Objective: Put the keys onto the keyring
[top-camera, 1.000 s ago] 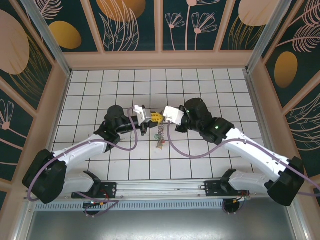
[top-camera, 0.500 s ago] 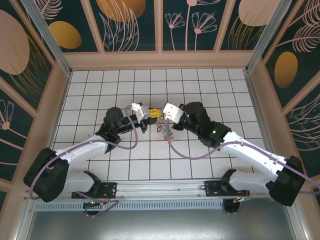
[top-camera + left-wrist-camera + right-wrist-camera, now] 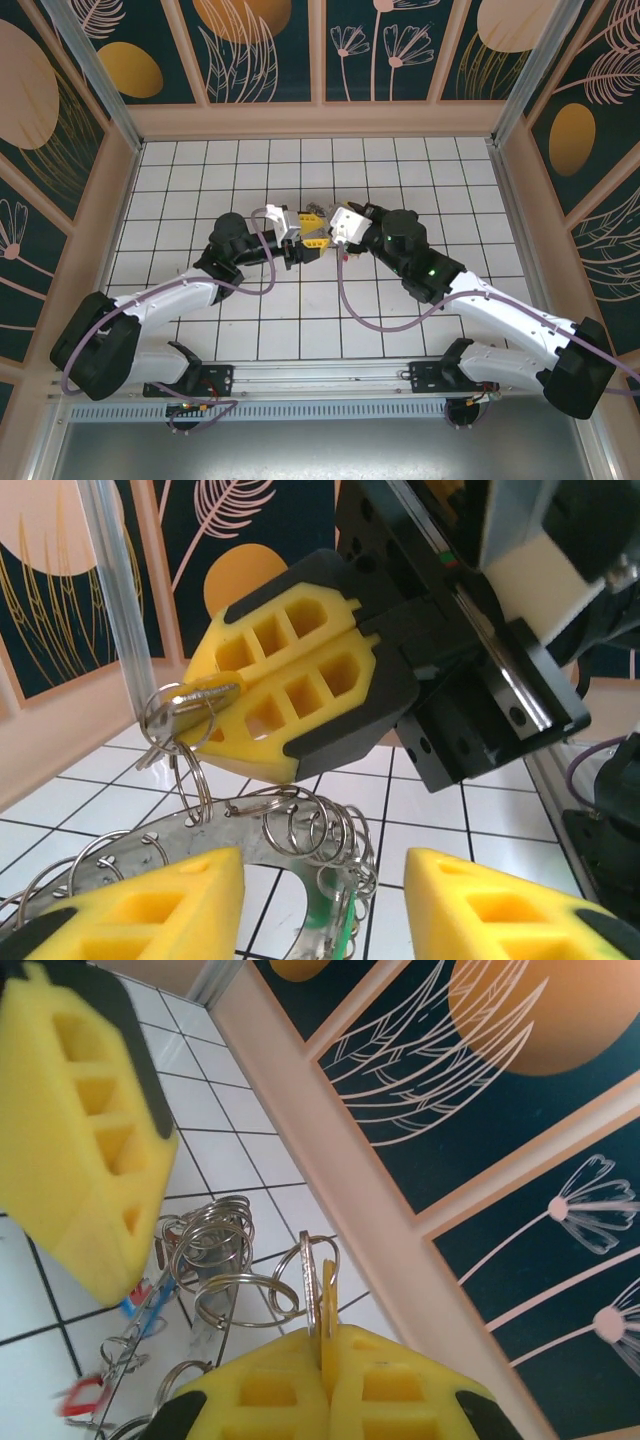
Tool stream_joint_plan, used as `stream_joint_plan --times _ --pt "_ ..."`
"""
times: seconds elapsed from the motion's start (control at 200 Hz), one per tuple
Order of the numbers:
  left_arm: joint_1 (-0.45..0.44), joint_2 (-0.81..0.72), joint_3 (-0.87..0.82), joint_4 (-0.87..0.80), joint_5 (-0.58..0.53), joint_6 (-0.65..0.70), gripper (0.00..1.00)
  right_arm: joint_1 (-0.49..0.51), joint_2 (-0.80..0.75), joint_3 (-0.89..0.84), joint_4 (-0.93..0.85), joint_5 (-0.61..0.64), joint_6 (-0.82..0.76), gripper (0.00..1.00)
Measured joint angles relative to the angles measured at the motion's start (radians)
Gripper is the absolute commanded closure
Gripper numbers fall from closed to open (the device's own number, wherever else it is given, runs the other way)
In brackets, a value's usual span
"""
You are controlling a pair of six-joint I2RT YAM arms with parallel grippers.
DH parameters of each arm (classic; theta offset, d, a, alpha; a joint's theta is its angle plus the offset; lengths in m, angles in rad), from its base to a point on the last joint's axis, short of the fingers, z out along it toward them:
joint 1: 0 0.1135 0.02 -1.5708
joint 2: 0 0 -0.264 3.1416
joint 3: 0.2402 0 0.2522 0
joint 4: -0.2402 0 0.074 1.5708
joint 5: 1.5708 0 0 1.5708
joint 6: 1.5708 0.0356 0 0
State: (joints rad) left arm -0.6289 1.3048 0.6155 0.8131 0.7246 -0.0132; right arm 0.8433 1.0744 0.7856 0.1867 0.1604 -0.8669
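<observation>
— Yellow foam tips of the right end effector (image 3: 325,1345) are pressed together on a key (image 3: 205,693), with split rings (image 3: 320,835) looped off it.
— And the keyring (image 3: 230,842)?
— It hangs below that pinch, above the table (image 3: 430,810), between the spread tips of the left end effector (image 3: 320,910), which seems to hold nothing.
— What's the risk?
— Everything appears to hang from one thin pinch. A jerk could slide the key out and drop the bunch, or a loop could snag a tip.
</observation>
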Motion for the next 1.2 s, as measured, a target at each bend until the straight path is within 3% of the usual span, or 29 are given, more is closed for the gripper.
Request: stream_joint_plan --times 0.265,0.395,0.591,0.861,1.196 --pt "0.000 -0.126 0.006 -0.115 -0.040 0.013 0.44 -0.007 0.003 0.000 -0.010 -0.022 -0.254 1.00" --pt "0.001 -0.193 0.025 -0.193 -0.109 0.016 0.33 -0.011 0.020 0.001 -0.016 -0.018 -0.395 1.00" --pt "0.032 -0.201 0.138 -0.349 -0.220 -0.070 0.27 -0.011 0.032 0.006 -0.017 -0.011 -0.638 1.00" --pt "0.079 -0.094 0.336 -0.544 -0.283 -0.299 0.40 0.006 0.038 -0.025 0.076 -0.011 -0.925 1.00" --pt "0.079 -0.016 0.335 -0.562 -0.085 -0.442 0.48 0.032 0.040 -0.080 0.245 -0.027 -1.112 1.00"
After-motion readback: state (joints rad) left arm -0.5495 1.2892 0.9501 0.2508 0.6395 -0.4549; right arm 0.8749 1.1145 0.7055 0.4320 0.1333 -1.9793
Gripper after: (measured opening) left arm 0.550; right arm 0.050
